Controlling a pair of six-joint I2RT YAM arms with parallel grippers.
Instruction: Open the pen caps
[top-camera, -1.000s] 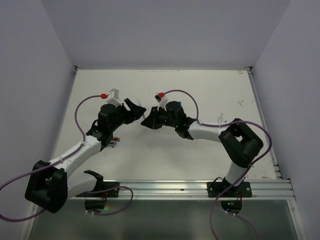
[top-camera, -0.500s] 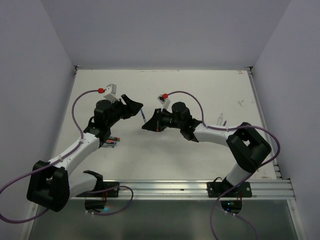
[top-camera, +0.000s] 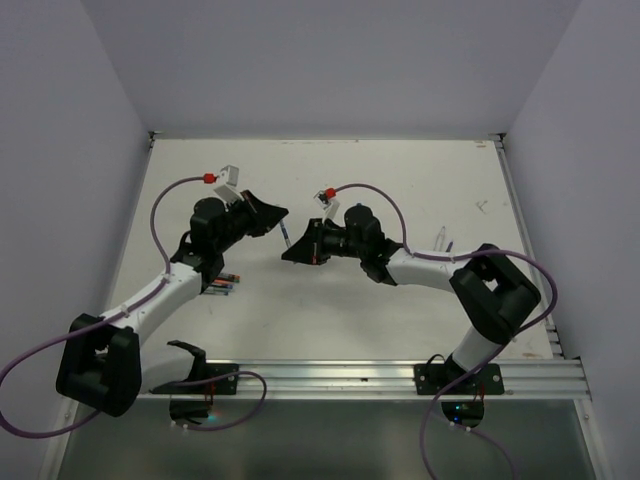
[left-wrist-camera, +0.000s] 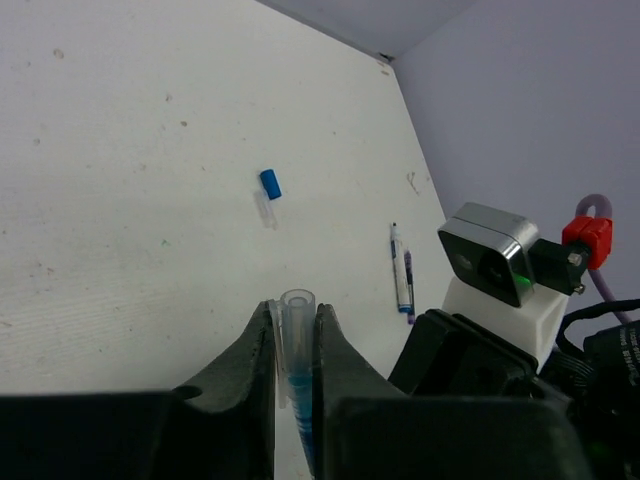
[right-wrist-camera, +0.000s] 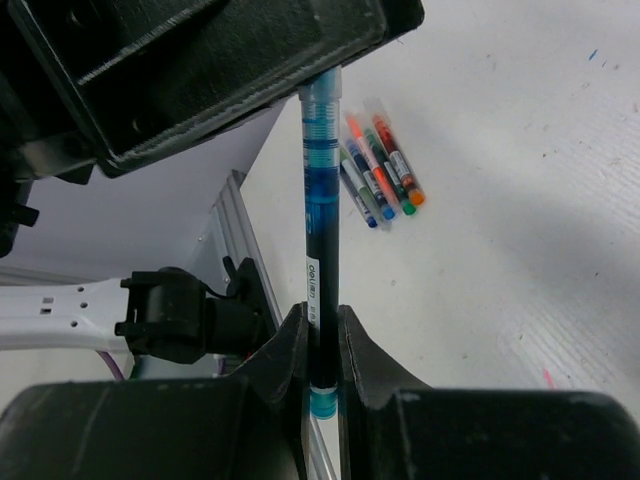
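A blue pen (right-wrist-camera: 322, 215) is held in the air between my two grippers, and it shows as a short sliver (top-camera: 287, 235) in the top view. My right gripper (right-wrist-camera: 321, 315) is shut on its dark barrel near the tail end. My left gripper (left-wrist-camera: 296, 308) is shut on the clear pen cap (left-wrist-camera: 297, 305) at the other end, with the cap's tip standing just past the fingertips. A loose blue pen cap (left-wrist-camera: 270, 183) lies on the table beyond. In the top view the left gripper (top-camera: 278, 218) and right gripper (top-camera: 293, 252) face each other above mid-table.
Several coloured pens (right-wrist-camera: 382, 168) lie in a bunch by the left arm (top-camera: 226, 284). Two more pens (left-wrist-camera: 401, 272) lie side by side on the right of the table. Walls close in the table on three sides, and a metal rail (top-camera: 350, 377) runs along the near edge.
My left gripper's jaws, open wide a second ago, have closed onto the pen's cap. The right gripper has kept its hold on the barrel and shifted slightly.
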